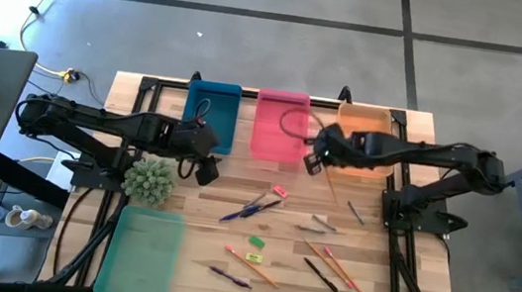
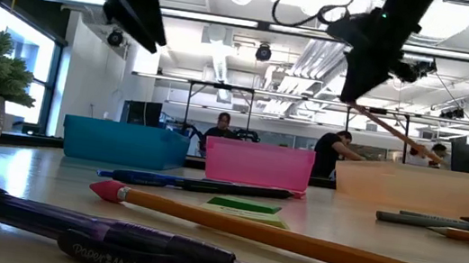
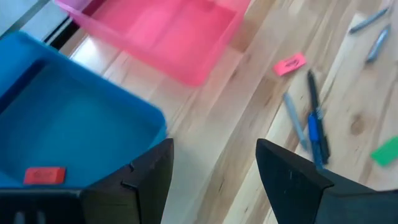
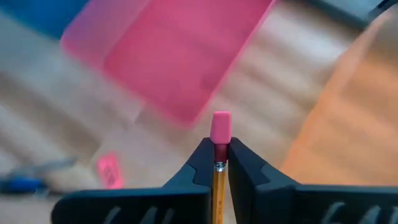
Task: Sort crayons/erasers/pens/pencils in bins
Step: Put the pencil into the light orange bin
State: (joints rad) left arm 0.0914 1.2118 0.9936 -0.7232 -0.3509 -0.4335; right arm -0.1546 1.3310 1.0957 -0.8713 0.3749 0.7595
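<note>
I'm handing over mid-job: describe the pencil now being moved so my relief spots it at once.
Find the pink bin at the table's back edge, middle of three. Just right of its front corner hangs the right gripper, fingers shut on a pencil. It is the only pencil in the air, pink-tipped, slanting down; the rest lie flat.

— Where did you see that pencil [image 4: 218,168]?
— Pink eraser tip up, clamped in the right gripper [image 4: 219,163], hanging between the pink bin [image 1: 280,123] and the orange bin [image 1: 363,129].
— And what else did you have?
— One red eraser [image 3: 44,175] lay flat in the blue bin [image 1: 212,112]; the mint bin [image 1: 140,254] sat at the table's near left; pens [image 1: 254,205], pencils [image 1: 340,270] and erasers [image 1: 256,241] lay scattered mid-table.
</note>
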